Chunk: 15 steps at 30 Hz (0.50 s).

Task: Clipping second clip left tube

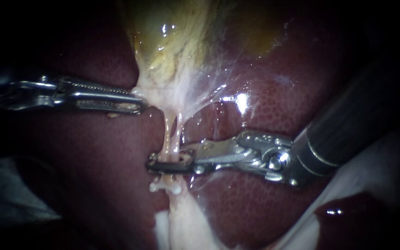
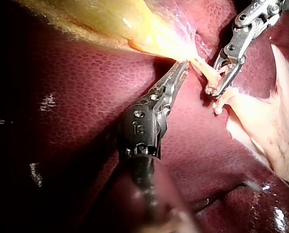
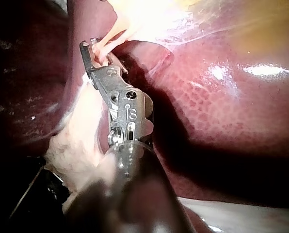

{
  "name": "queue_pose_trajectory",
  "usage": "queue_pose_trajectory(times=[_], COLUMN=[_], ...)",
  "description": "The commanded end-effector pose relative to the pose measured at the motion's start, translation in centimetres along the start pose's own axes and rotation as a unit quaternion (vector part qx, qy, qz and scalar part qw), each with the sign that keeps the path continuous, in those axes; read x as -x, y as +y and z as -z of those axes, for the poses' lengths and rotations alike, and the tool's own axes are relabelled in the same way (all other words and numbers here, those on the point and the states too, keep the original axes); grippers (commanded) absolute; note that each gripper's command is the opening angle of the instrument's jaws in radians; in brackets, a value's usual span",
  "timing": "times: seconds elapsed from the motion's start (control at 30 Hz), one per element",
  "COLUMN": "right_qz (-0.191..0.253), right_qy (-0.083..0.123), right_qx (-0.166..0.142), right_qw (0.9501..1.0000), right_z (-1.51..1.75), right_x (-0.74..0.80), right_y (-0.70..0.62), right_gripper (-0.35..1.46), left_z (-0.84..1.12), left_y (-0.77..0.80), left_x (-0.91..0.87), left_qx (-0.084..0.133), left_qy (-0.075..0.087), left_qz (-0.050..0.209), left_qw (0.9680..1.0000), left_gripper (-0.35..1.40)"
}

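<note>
Straddling left tube [image 1: 168,139] just above clip [image 1: 165,187], right pincer [image 1: 153,164] open around it; left pincer [image 1: 139,103] grasping gallbladder [image 1: 172,46] neck.

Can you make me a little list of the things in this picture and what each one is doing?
left instrument: jaws shut on the gallbladder, at its narrow end
right instrument: tip set around the tube
clip: white, on the tube, just past the right instrument on the side away from the gallbladder
liver: dark red, lying under everything
</note>
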<state>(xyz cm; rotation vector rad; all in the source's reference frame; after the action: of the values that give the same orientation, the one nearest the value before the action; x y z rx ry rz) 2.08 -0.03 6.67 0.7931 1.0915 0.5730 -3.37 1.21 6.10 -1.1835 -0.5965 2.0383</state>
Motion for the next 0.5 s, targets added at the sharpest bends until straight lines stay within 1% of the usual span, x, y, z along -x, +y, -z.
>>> queue_pose_trajectory(times=[0.03,0.13,0.27,0.4,0.5], right_qz=[0.0,-0.001,0.015,0.03,0.033], right_qy=[0.005,0.016,0.027,0.027,0.027], right_qx=[0.0,0.0,-0.003,-0.005,-0.001], right_qw=[1.0,0.9999,0.9995,0.9992,0.9991], right_z=[0.0,0.0,-0.01,0.05,0.15], right_x=[-0.01,-0.03,-0.02,0.01,0.04], right_y=[0.0,0.02,0.04,0.06,0.06], right_gripper=[0.23,0.44,0.49,0.5,0.5], left_z=[0.0,0.0,0.01,0.02,0.03], left_y=[0.0,0.0,0.0,-0.01,-0.01], left_x=[0.0,0.0,0.01,0.01,0.01], left_qx=[0.0,0.0,0.0,0.001,0.001], left_qy=[0.0,0.0,0.0,0.0,0.0], left_qz=[0.0,0.0,0.0,0.0,0.0], left_qw=[1.0,1.0,1.0,1.0,1.0], left_gripper=[-0.35,-0.35,-0.35,-0.35,-0.35])
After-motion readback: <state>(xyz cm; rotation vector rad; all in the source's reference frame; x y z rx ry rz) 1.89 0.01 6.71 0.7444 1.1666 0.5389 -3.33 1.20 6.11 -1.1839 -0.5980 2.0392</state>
